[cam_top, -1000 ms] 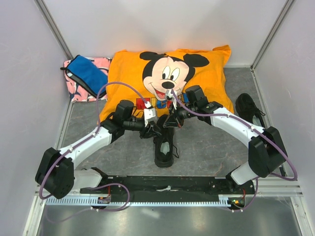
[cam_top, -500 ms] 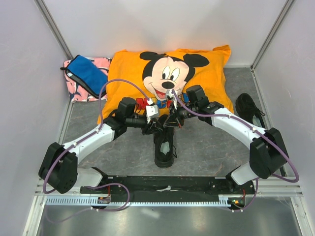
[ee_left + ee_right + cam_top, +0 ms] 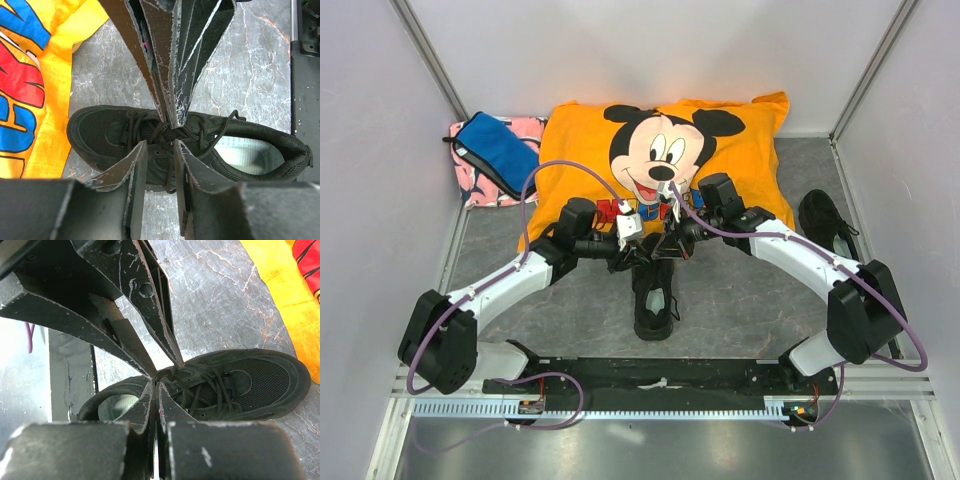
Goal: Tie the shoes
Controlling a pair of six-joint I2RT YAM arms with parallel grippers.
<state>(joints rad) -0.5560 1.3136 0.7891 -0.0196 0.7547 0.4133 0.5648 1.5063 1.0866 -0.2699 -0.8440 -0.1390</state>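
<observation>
Left gripper (image 3: 160, 145) farther in, jaws ajar; right gripper (image 3: 155, 383) shut just above shoe laces (image 3: 200, 386), wrist views only.

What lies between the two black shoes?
Between centre shoe and right shoe: only bare tabletop, crossed above by the right arm, per top view.

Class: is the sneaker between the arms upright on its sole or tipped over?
Upright. The sneaker shows its laces and grey insole facing up in the top and wrist views.
</observation>
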